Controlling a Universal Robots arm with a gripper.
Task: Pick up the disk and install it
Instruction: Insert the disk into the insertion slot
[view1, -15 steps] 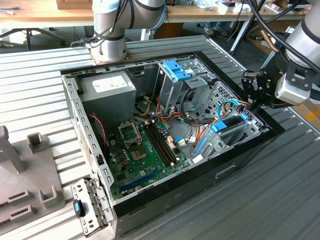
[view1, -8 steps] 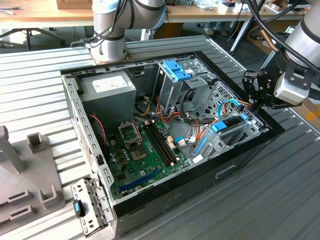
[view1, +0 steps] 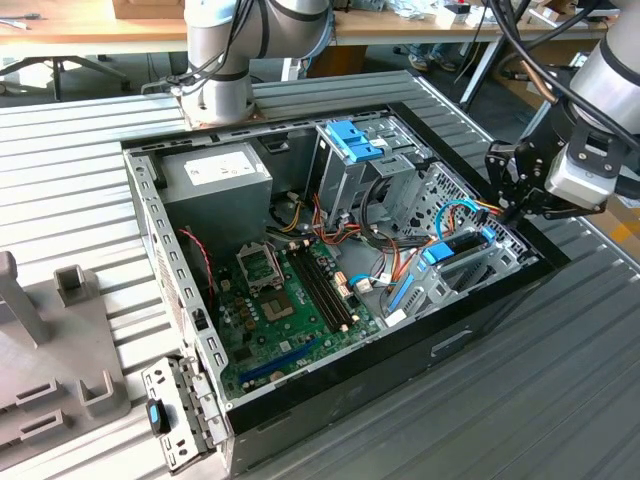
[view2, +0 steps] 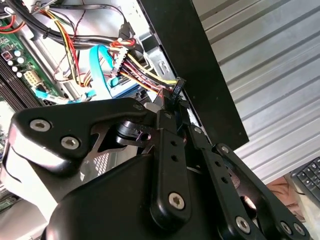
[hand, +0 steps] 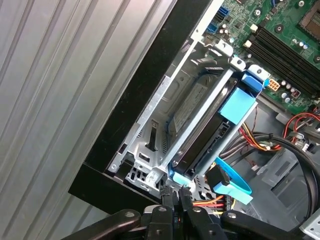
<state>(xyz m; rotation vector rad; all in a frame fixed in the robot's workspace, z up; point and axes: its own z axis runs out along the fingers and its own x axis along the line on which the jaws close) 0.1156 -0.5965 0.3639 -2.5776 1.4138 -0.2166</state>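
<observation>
**A:** Item one, the gripper (view1: 503, 205)?
**B:** It is over the case's (view1: 470, 320) edge at the exterior view's right. Both wrist views show the fingertips (view2: 176, 95) drawn together with only a small gap between them. Wires (view2: 142, 70) run right up to the tips, but I cannot tell whether they pinch a plug. Nothing else is held.

**A:** Item two, the disk (view1: 455, 248)?
**B:** It stands on edge inside a grey bay (hand: 150, 135) against the case's right wall. Its blue rails run along the bay's guides and its blue tab (hand: 240, 100) faces the board (view1: 290, 300). By my judgement it is seated, not loose. The rails would keep it square in the slot, and the tab is left outward as a pull.

**A:** Why is the gripper at that end?
**B:** That is the disk's connector end, where the wires gather. I judge the arm is working at the back of the drive.

**A:** Other contents?
**B:** There is a tall cage (view1: 350, 150) with a blue latch at the far side of the case. A loose bracket (view1: 175, 415) lies outside the near left corner.

**A:** Surface and room?
**B:** The table (view1: 80, 180) is ribbed metal, with grey fixtures (view1: 60, 340) at the left. There is a wooden bench (view1: 80, 20) beyond it. A keyboard (view2: 307, 177) shows in the second wrist view.
</observation>
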